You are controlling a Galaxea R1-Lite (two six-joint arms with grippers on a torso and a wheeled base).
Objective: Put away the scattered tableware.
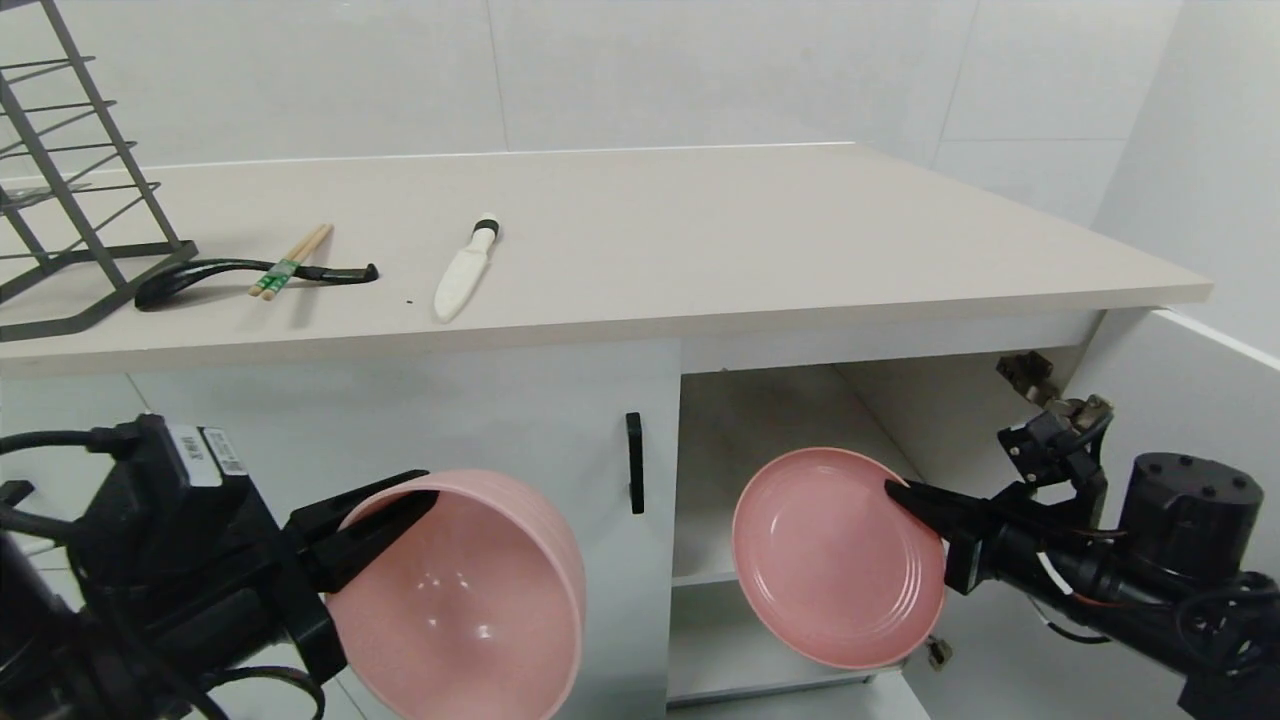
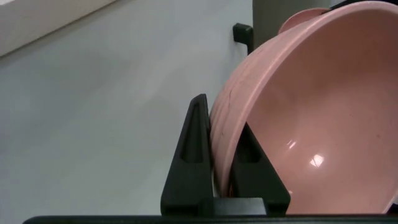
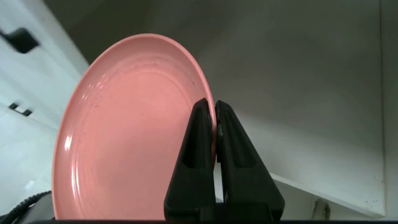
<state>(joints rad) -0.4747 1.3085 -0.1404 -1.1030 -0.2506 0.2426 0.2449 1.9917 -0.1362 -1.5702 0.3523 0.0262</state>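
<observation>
My left gripper [image 1: 395, 505] is shut on the rim of a pink bowl [image 1: 470, 600], held on its side in front of the closed cabinet door at lower left. In the left wrist view the bowl [image 2: 317, 118] fills the space beyond my left gripper [image 2: 221, 134], whose fingers clamp its wall. My right gripper [image 1: 905, 497] is shut on the edge of a pink plate [image 1: 835, 555], held upright in front of the open cabinet. The plate [image 3: 127, 124] stands on edge in my right gripper [image 3: 213, 121]. On the counter lie chopsticks [image 1: 290, 260], a black ladle [image 1: 240, 275] and a white knife [image 1: 465, 270].
A dark wire dish rack [image 1: 70, 170] stands at the counter's far left. The cabinet [image 1: 760, 420] below has its right door [image 1: 1180, 400] swung open, showing a shelf [image 1: 700, 578]. The left door carries a black handle [image 1: 634, 462].
</observation>
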